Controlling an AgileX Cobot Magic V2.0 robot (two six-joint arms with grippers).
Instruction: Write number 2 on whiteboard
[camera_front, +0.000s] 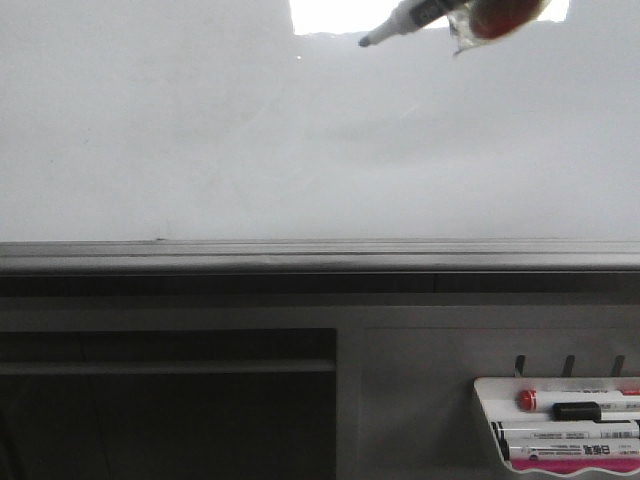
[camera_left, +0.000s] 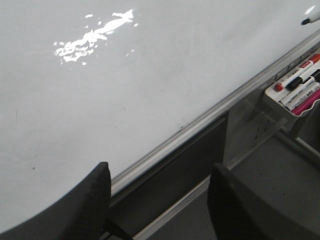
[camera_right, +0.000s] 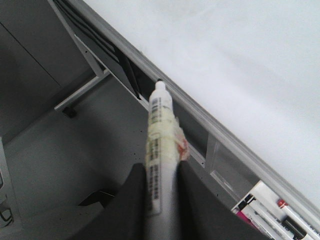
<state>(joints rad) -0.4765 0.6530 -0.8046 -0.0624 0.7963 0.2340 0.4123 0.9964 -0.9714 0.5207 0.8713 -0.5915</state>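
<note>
The whiteboard (camera_front: 200, 140) fills most of the front view, with its grey bottom rail (camera_front: 300, 250). No number 2 shows on it. My right gripper (camera_right: 161, 167) is shut on a white marker (camera_right: 161, 130), uncapped, with tape round its barrel. In the front view the marker (camera_front: 405, 18) comes in from the top edge, its dark tip (camera_front: 365, 42) pointing down-left at or just off the board. The tip also shows in the left wrist view (camera_left: 306, 21). My left gripper (camera_left: 159, 172) is open and empty, near the board's bottom rail (camera_left: 200, 125).
A small white marker tray (camera_front: 490, 395) hangs below the rail at the lower right with several markers and a pink eraser; it also shows in the left wrist view (camera_left: 272, 95). A dark grey frame and panel (camera_front: 170, 400) lie under the board.
</note>
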